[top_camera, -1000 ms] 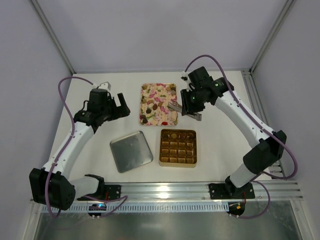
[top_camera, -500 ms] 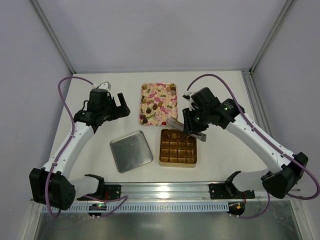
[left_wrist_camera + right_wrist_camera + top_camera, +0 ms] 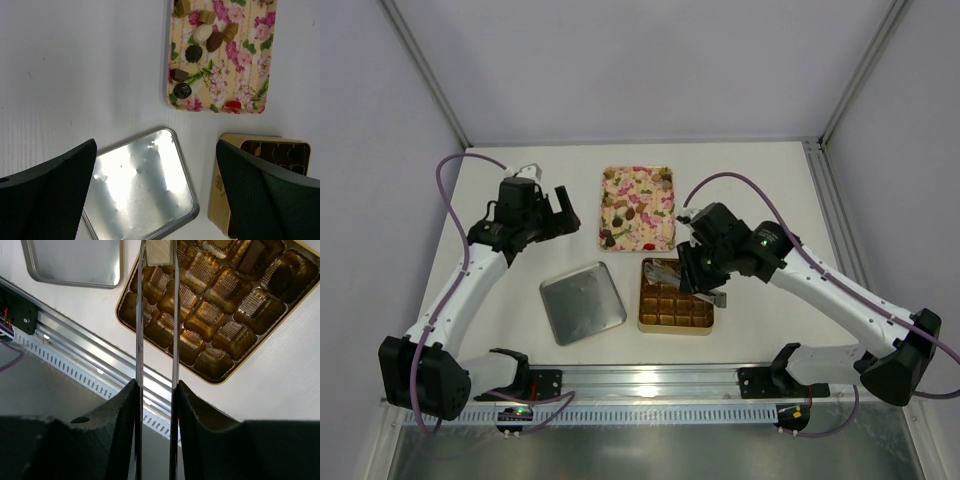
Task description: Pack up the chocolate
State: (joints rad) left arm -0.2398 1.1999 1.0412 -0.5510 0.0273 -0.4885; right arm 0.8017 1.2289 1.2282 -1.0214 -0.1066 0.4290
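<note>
Above the box (image 3: pixel 210 320), the right gripper (image 3: pixel 158 246) pinches a pale chocolate (image 3: pixel 159 255); the left gripper (image 3: pixel 563 207) hangs, jaws apart. More chocolates (image 3: pixel 193 53) lie on the tray (image 3: pixel 250 55)

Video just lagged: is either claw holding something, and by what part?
Right claw squeezes metal tongs around their rear arms; the tong tips pinch a pale chocolate by its sides above the gold box. Left claw: open, empty.

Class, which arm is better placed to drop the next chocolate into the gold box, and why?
Right. The right gripper holds a pale chocolate over the gold box and its cells; the left gripper hangs open and empty, away from the box.
</note>
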